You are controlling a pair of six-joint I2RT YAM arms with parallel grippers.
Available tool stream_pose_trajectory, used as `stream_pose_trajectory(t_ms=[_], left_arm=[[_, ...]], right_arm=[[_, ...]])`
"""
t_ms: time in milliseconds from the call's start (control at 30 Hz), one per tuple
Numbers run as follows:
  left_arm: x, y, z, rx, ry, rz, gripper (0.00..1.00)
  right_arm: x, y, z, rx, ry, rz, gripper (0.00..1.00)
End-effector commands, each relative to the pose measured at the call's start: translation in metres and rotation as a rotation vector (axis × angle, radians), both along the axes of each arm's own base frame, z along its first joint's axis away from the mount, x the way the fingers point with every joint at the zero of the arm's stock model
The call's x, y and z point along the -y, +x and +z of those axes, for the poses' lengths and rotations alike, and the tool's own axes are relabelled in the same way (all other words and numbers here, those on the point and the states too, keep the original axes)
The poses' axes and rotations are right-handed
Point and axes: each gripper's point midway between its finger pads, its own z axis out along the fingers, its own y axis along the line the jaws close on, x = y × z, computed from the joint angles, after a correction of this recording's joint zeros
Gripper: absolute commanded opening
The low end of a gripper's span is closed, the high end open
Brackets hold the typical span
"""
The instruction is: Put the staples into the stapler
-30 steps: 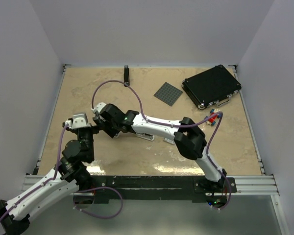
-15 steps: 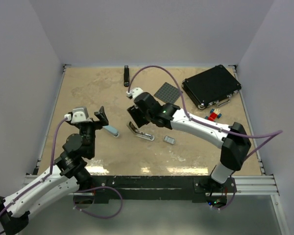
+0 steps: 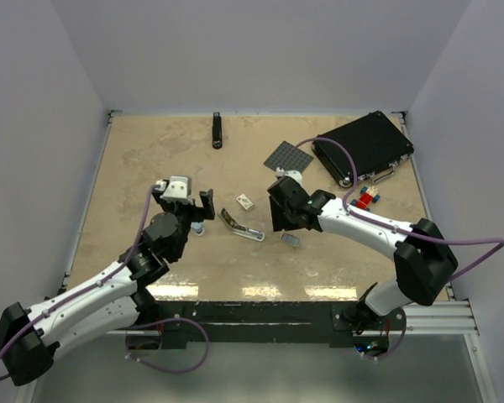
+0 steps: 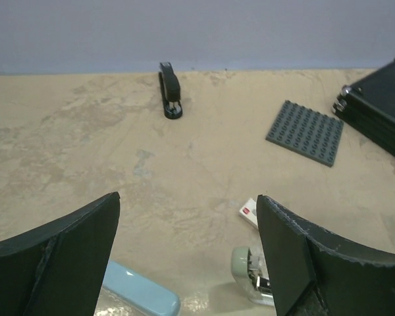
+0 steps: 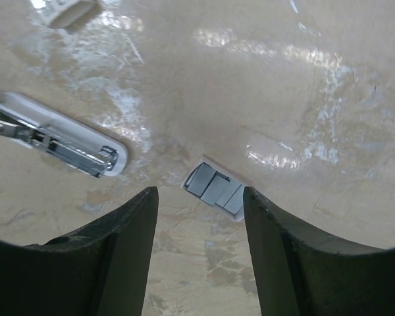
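Observation:
The grey-green stapler (image 3: 240, 226) lies opened on the table, its silvery metal inside (image 5: 60, 135) bare, with its rounded end (image 4: 245, 268) showing by my left gripper's right finger. The pale blue part (image 4: 139, 293) rests apart, to its left. Of the staples, the white box (image 3: 244, 201) sits just behind the stapler. The grey-blue tray (image 5: 216, 186) holding staple strips lies to the stapler's right. My right gripper (image 5: 199, 194) hangs open over the table with the tray just ahead of its fingertips, touching nothing. My left gripper (image 4: 187, 210) stands wide open and holds nothing, above the blue part and stapler.
A slim black stapler (image 3: 217, 130) lies at the back edge. A grey studded baseplate (image 3: 287, 159) and a black case (image 3: 363, 148) sit at the back right, with red-and-blue toy bricks (image 3: 367, 198) in front of the case.
My right arm has drawn back from the left side to the centre, over the tray. My left arm has swung right toward the stapler. The white box has come into view.

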Motion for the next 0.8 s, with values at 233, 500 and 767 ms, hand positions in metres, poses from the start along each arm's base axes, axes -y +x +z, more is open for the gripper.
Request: stream_pose_trajectory(t_ms=[233, 500, 767], left_arm=[[0.057, 0.005, -0.024, -0.099, -0.052, -0.213, 0.89], [0.061, 0.007, -0.026, -0.1, -0.05, -0.225, 0.89], [0.064, 0.006, -0.024, -0.095, -0.069, -0.241, 0.89]], right_arm=[[0.019, 0.002, -0.02, 0.007, 0.148, -0.344, 0.47], [0.019, 0.0, -0.031, -0.015, 0.175, -0.397, 0.34], [0.02, -0.004, -0.041, -0.042, 0.16, -0.406, 0.31]])
